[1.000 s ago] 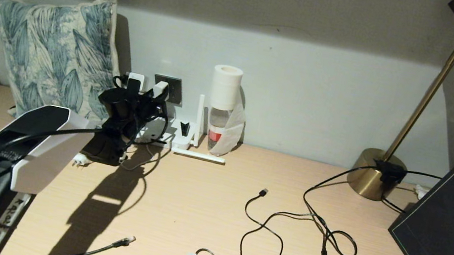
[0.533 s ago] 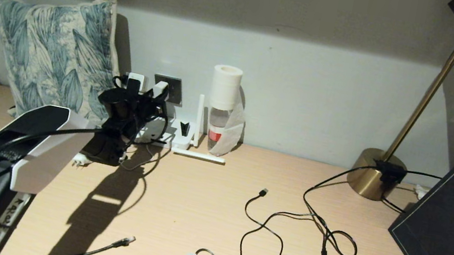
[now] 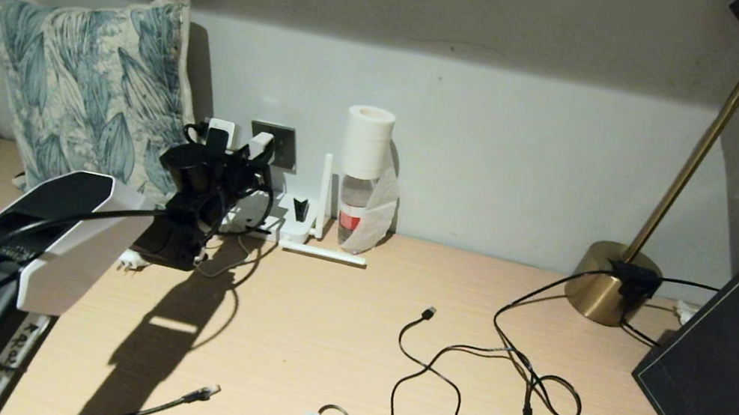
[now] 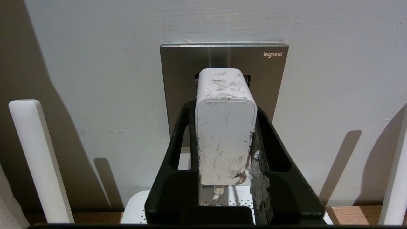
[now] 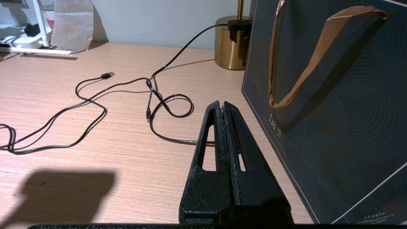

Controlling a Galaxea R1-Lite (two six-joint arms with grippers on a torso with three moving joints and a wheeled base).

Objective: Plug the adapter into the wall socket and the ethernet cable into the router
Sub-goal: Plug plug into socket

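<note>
My left claw [image 4: 224,133] grips the adapter [image 4: 225,127], pushed up against the socket [image 4: 178,73] on the wall at the tabletop's back edge; I think plugging in is the step now; next I must let go gently; my right claw [image 5: 224,109] is clenched, empty.

A light wooden desk [image 3: 331,338] stands against a pale grey wall [image 3: 500,154], whose upper part lies in shadow. A leaf-patterned cushion [image 3: 87,82] leans against the wall at left; a brass lamp [image 3: 618,282] stands at right.
</note>
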